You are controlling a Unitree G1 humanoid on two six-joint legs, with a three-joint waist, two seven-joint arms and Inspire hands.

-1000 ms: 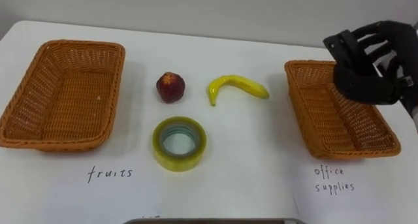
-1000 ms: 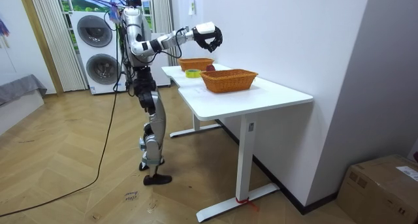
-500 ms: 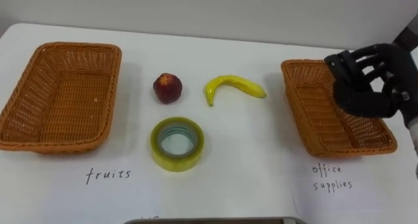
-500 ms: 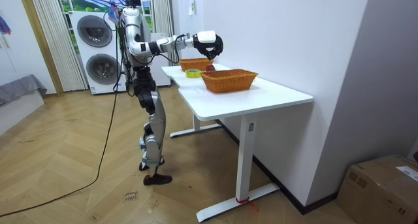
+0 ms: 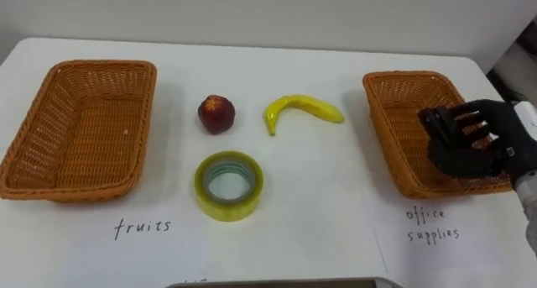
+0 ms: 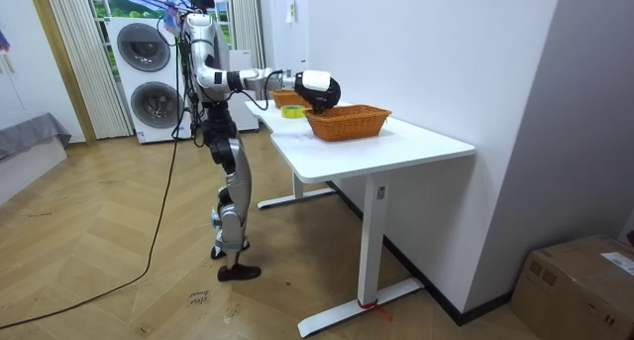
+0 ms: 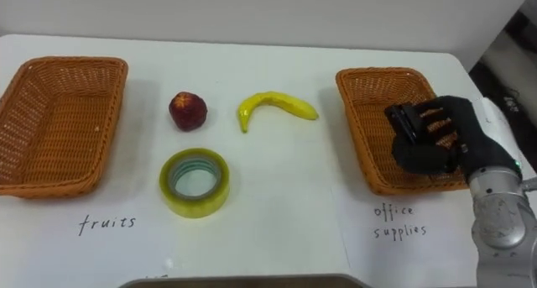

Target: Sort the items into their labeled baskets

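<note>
A red apple [image 5: 217, 113] and a yellow banana [image 5: 302, 109] lie side by side on the white table, between two wicker baskets. A roll of yellow tape [image 5: 229, 185] lies flat in front of them. The basket labelled fruits [image 5: 105, 65] at the left holds nothing. My right hand [image 5: 468, 141], black, hovers over the near right part of the basket labelled office supplies [image 5: 409, 76]. Its fingers are nearly closed, and it holds a black stapler. In the right eye view the same hand [image 7: 432, 137] covers part of that basket's floor.
Handwritten labels mark the table [image 5: 302, 238] in front of each basket. In the room view I stand at the table's long side with my right arm stretched out over the nearer basket [image 6: 347, 122]. Washing machines [image 6: 149, 77] stand behind me.
My right hand has come down and towards me, from above the office supplies basket's far right corner to low over its near part. The fruit and tape have not moved.
</note>
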